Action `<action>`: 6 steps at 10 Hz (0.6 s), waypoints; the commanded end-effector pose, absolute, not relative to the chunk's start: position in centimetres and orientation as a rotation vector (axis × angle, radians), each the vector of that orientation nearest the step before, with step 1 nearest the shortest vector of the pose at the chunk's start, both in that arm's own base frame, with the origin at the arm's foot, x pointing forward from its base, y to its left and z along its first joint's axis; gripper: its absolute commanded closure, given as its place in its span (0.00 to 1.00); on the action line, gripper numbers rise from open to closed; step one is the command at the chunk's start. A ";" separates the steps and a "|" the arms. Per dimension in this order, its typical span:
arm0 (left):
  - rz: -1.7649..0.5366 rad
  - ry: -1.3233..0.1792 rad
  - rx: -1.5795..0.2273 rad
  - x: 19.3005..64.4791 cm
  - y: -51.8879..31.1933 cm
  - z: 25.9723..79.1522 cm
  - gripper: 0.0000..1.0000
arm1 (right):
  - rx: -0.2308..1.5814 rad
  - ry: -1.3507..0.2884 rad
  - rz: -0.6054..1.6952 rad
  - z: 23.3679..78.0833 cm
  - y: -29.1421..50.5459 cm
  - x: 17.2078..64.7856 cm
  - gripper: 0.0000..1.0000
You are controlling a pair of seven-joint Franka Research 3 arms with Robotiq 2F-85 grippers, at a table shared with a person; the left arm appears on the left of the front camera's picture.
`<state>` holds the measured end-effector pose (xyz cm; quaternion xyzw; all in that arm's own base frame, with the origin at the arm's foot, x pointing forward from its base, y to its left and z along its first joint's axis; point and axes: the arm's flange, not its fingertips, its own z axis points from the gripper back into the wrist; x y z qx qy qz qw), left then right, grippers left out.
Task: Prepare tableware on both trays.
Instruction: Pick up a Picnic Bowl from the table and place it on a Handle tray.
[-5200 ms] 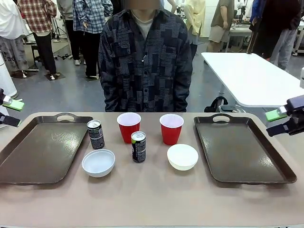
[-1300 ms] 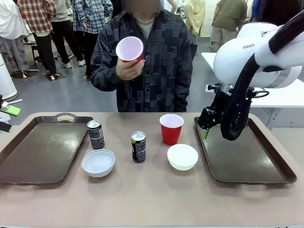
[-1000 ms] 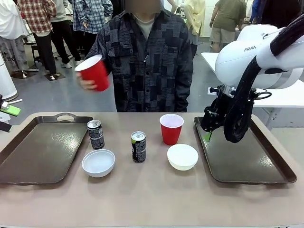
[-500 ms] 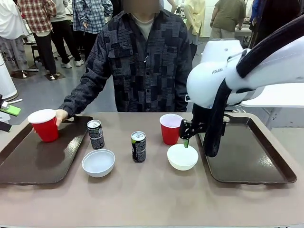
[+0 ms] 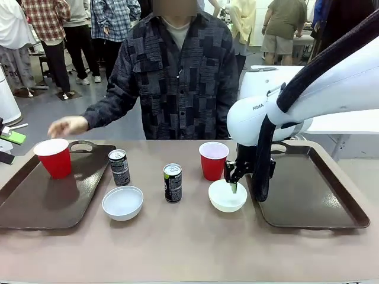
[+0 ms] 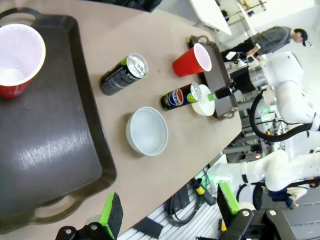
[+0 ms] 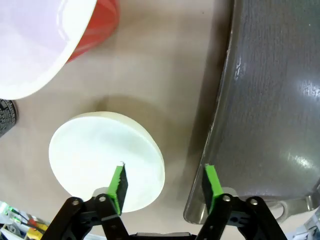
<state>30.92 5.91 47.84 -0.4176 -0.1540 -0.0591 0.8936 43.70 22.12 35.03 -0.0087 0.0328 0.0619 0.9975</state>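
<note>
The right gripper (image 7: 164,182) hung, jaws apart, astride the rim of the white bowl (image 7: 95,155), 1 finger inside, 1 beside the right tray (image 7: 270,100). Pinching the rim could tip the bowl, or the outer finger might snag the tray edge. The left gripper (image 6: 167,210) was spread, empty. The beige table (image 5: 177,248) held 2 cans (image 5: 172,183), a second bowl (image 5: 122,203), a red cup (image 5: 213,161); another cup (image 5: 53,157) stood on the left tray (image 5: 35,201). A person (image 5: 177,77) stood opposite, others behind.

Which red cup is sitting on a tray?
The red cup at the far corner of the left tray. The other red cup stands on the bare table.
</note>
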 end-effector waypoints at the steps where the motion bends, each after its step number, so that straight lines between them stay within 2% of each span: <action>1: -0.122 -0.319 -0.886 31.0 5.8 47.9 0.00 | -0.022 0.060 0.128 34.5 22.8 44.6 0.43; 2: -0.122 -0.319 -0.886 31.0 5.8 47.9 0.00 | -0.022 0.071 0.133 34.3 22.9 44.7 0.58; 3: -0.122 -0.319 -0.886 31.0 5.8 47.9 0.00 | -0.020 0.076 0.132 34.1 22.9 44.8 0.62; 4: -0.122 -0.319 -0.886 31.0 5.8 47.9 0.00 | -0.013 0.082 0.129 33.8 22.8 45.1 0.77; 5: -0.122 -0.319 -0.886 31.0 5.8 47.9 0.00 | -0.004 0.093 0.128 33.6 22.6 45.2 0.81; 6: -0.122 -0.319 -0.886 31.0 5.8 47.9 0.00 | -0.002 0.098 0.126 33.4 22.6 45.2 0.97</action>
